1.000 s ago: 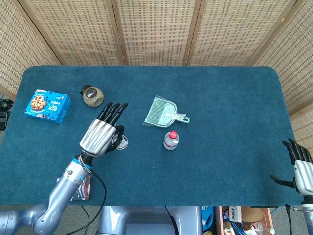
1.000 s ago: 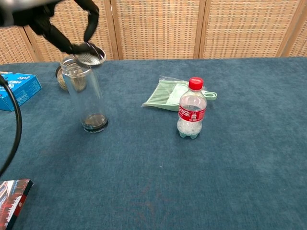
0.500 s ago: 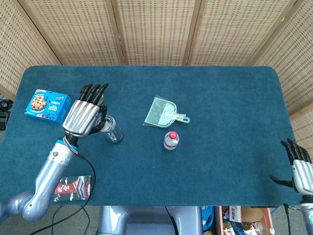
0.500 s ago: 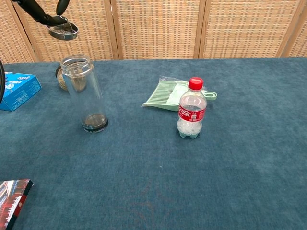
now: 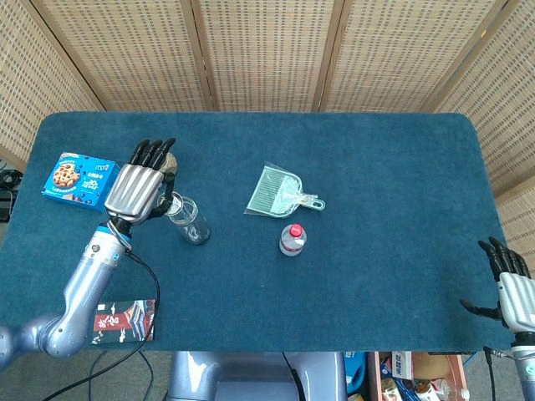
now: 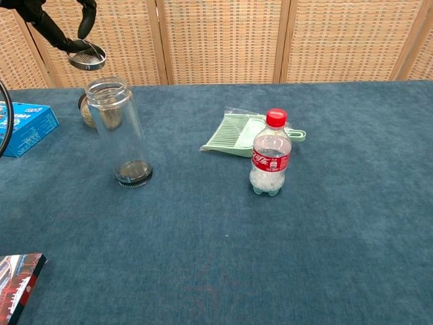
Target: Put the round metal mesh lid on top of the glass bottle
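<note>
The clear glass bottle [image 6: 123,134] stands upright and open-mouthed on the blue table; the head view shows the same bottle [image 5: 187,220] from above. My left hand [image 6: 51,20] pinches the round metal mesh lid [image 6: 86,55] in the air, above and a little left of the bottle's mouth, not touching it. In the head view the left hand [image 5: 138,185] hovers just left of the bottle and the lid shows in its fingers. My right hand [image 5: 512,284] hangs at the table's near right corner with fingers spread, holding nothing.
A small plastic bottle with a red cap [image 6: 270,154] stands mid-table, with a green dustpan [image 6: 240,135] behind it. A black-capped jar [image 6: 85,112] sits behind the glass bottle. A blue cookie box [image 5: 81,180] lies far left, a dark packet [image 5: 122,321] at the near edge.
My left hand carried the mesh lid left and away from me; over the last half second it came down slightly.
</note>
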